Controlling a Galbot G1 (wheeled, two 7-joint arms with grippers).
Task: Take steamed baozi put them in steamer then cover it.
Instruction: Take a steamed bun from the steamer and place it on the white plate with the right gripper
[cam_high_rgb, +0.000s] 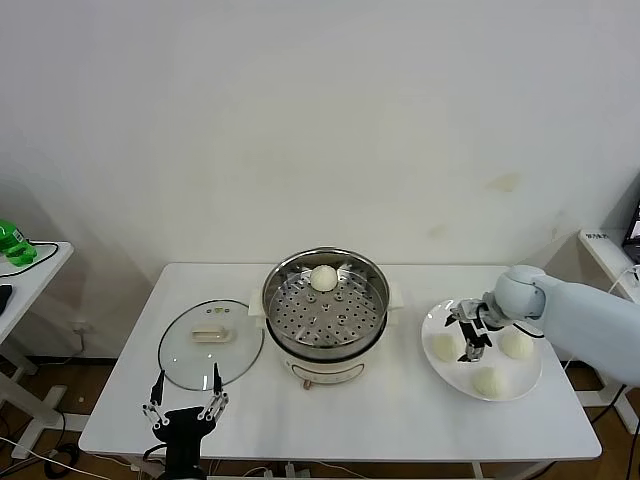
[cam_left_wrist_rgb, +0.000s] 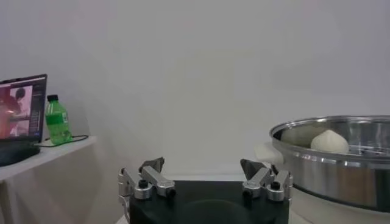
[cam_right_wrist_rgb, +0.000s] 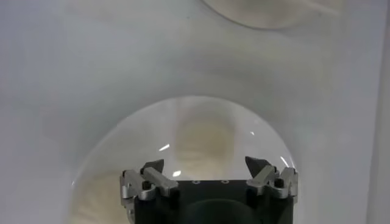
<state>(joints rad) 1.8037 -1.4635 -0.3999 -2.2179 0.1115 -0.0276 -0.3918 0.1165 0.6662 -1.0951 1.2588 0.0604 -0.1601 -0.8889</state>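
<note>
Right hand (cam_high_rgb: 471, 336), spread wide, hovers above plate (cam_high_rgb: 437, 369) baozi (cam_high_rgb: 444, 346); no legible writing.

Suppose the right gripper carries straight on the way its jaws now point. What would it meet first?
Most likely the white plate. The right gripper points down with its jaws open, hanging between two baozi, one nearer the steamer and one on the other side. Depth is unclear, so it might graze a bun.

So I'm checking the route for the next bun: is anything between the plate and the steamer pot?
Nothing visible. The right end effector hovers open above the flat white plate with three cream-white buns. Bare tabletop leads to the uncovered shiny steel steamer pot; the clear glass lid lies beyond it.
</note>
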